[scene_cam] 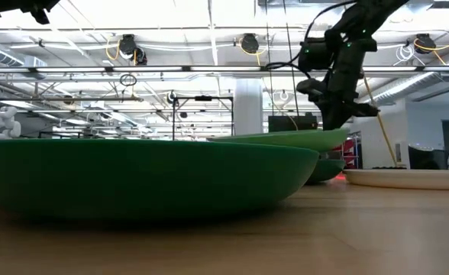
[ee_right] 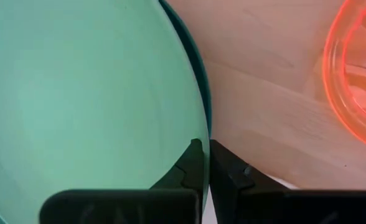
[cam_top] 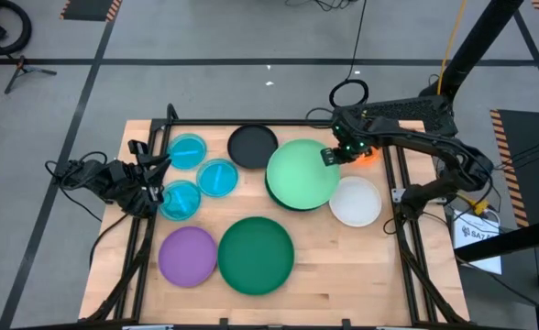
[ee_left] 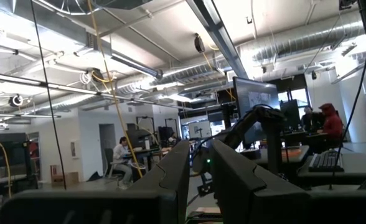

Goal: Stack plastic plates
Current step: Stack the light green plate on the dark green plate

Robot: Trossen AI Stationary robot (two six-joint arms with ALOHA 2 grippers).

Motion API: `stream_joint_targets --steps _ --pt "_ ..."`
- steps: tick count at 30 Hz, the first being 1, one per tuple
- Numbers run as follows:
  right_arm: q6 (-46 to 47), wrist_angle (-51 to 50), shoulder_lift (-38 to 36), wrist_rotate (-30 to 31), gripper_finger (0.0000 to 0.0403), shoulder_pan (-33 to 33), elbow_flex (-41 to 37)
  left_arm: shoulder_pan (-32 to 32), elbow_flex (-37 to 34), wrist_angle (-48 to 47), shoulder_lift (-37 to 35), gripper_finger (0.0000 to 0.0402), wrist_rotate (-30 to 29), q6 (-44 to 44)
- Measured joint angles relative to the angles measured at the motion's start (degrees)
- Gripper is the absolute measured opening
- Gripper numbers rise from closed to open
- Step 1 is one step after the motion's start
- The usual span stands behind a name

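Note:
A large light green plate (cam_top: 302, 172) lies over a dark green plate (cam_top: 292, 200) in the table's middle, with my right gripper (cam_top: 329, 156) shut on its far right rim. An orange plate (ee_right: 357, 74) sits just right of the gripper. Black (cam_top: 252, 147), white (cam_top: 355, 202) and purple (cam_top: 188, 256) plates, three blue plates (cam_top: 218, 177) and another large dark green plate (cam_top: 256, 254) lie flat on the table. My left gripper (cam_top: 155, 176) waits at the table's left edge, pointing upward, its fingers (ee_left: 170, 174) a narrow gap apart with nothing between them. My right gripper pinches the light green plate's rim (ee_right: 198, 127) between its two fingers, one on the plate's upper face and one on the outer side. The fingers come from above, slanting down. In the low view the plate (scene_cam: 285, 139) sits tilted, its held side raised above the dark green plate (scene_cam: 327, 168).
The table has a black frame rail along its far edge (cam_top: 279, 122) and down both sides. Bare wood (cam_top: 343, 266) shows at the near right. Cables trail beside the left arm (cam_top: 77, 174).

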Motion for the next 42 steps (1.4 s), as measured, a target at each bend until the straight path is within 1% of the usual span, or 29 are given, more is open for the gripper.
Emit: stream_joint_targets --steps 12,25,31,38,42 --pt "-1.38 1.41 4.04 0.06 0.0008 0.02 0.00 -0.02 0.00 -0.01 0.01 0.0072 -0.02 0.12" --pt "-0.86 2.97 4.10 0.11 0.0066 0.04 0.00 0.00 0.00 0.00 0.01 0.0072 -0.04 0.10" --pt "-0.27 4.79 3.15 0.03 0.0079 0.16 0.00 0.00 0.00 0.00 0.00 0.0072 -0.02 0.10" --pt "2.88 7.87 -1.17 -0.06 0.0079 4.09 0.00 0.00 0.00 0.00 0.00 0.0072 -0.04 0.08" --pt "5.94 13.40 -3.54 0.03 0.0079 8.67 0.00 0.00 0.00 0.00 -0.01 0.0072 -0.04 0.08"
